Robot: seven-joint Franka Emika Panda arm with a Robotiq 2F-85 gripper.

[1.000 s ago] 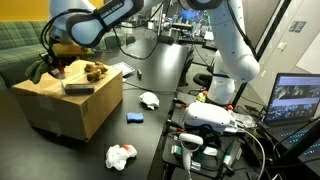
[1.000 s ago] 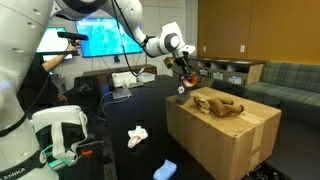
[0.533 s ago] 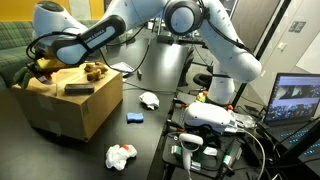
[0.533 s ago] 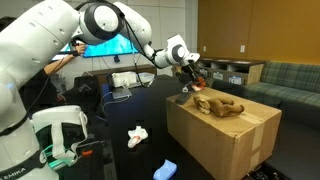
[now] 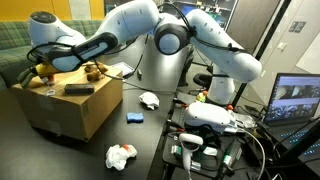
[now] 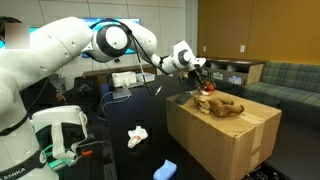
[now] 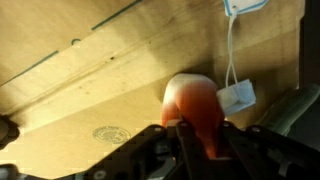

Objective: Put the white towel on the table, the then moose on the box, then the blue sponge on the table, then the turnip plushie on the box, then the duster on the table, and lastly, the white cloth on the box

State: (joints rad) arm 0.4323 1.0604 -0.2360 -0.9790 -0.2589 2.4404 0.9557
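Fingers [image 7: 172, 140] pinch the red turnip plushie [image 7: 195, 105] over the tan box [image 7: 80, 90], which stands on the dark counter [image 5: 150, 135], green sofa [image 5: 15, 45] at upper left.

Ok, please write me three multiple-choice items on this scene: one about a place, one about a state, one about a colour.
1. The blue sponge lies: A. on the table near the box; B. on top of the box; C. out of sight.
2. The gripper is: A. open and empty; B. shut on the blue sponge; C. shut on the turnip plushie.
3. The turnip plushie's body is: A. green; B. red; C. black.
Key: 1 A, it rests on the dark tabletop; 2 C, the wrist view shows the plushie clamped between the jaws; 3 B, its red body shows there.
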